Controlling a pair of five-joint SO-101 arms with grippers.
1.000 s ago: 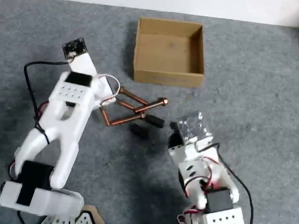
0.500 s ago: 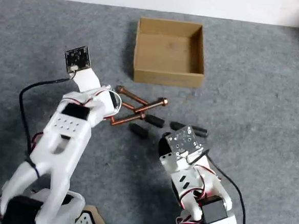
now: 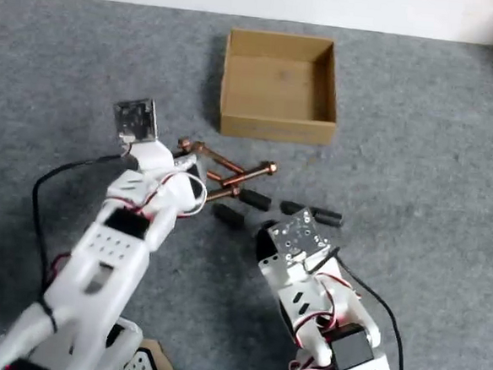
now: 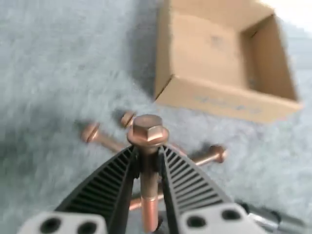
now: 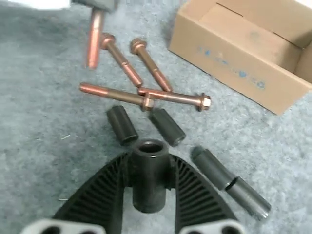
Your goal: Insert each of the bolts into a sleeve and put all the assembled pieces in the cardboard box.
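In the high view, our left hand (image 3: 179,153) hangs at the left end of the bolt pile, gripping a bolt (image 3: 184,144). Our right hand (image 3: 266,230) sits mid-surface, just on the near side of the loose sleeves (image 3: 254,200). The cardboard box (image 3: 276,129) stands at the far side of the grey surface (image 3: 432,189), with nothing visible inside.

In the left wrist view, our left hand (image 4: 147,153) is closed on the bolt (image 4: 148,132) by its shank, the hex head standing past the fingertips. Loose bolts (image 4: 99,138) lie below it, and the box (image 4: 219,100) is farther off.

In the right wrist view, our right hand (image 5: 148,163) is clamped around a sleeve (image 5: 148,168), its bore facing the pile. Four loose bolts (image 5: 148,66) and two loose sleeves (image 5: 122,124) lie between it and the box (image 5: 234,53).

We judge the first insertion to be in hand, since each hand has its half and nothing is joined. Next we need to bring the bolt's tip in line with the bore, then push it in.
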